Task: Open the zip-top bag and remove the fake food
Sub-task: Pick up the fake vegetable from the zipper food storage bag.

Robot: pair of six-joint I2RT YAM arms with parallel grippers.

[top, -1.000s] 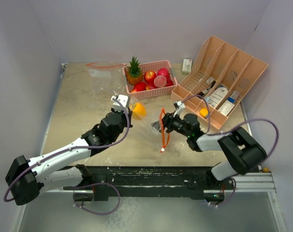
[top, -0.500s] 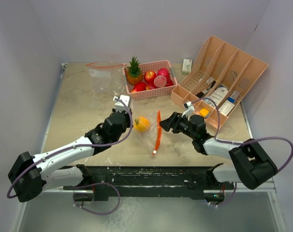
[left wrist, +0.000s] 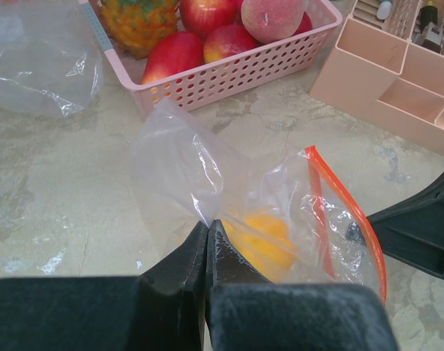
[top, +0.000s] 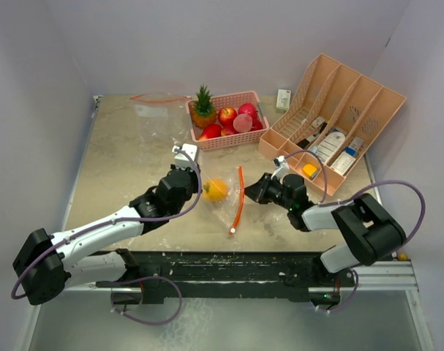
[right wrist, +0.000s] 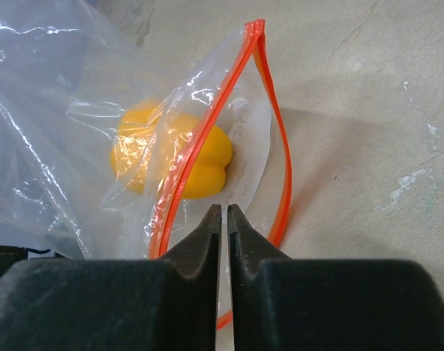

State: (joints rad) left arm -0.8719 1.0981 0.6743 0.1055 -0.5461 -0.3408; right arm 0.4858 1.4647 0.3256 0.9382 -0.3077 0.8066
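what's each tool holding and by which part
left tool pinches the zip-top bag by its clear film, away from the orange zip. right tool is shut at the bag's open mouth; whether it grips cannot be told.

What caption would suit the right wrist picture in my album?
The right hand is at the mouth of the clear plastic zip-top bag, orange seal open, a glossy yellow plastic bell pepper inside.

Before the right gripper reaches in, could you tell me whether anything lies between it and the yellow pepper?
Yes: from the right gripper, the bag's orange zip strip and clear film cross most of the yellow pepper; the mouth gapes only beside it.
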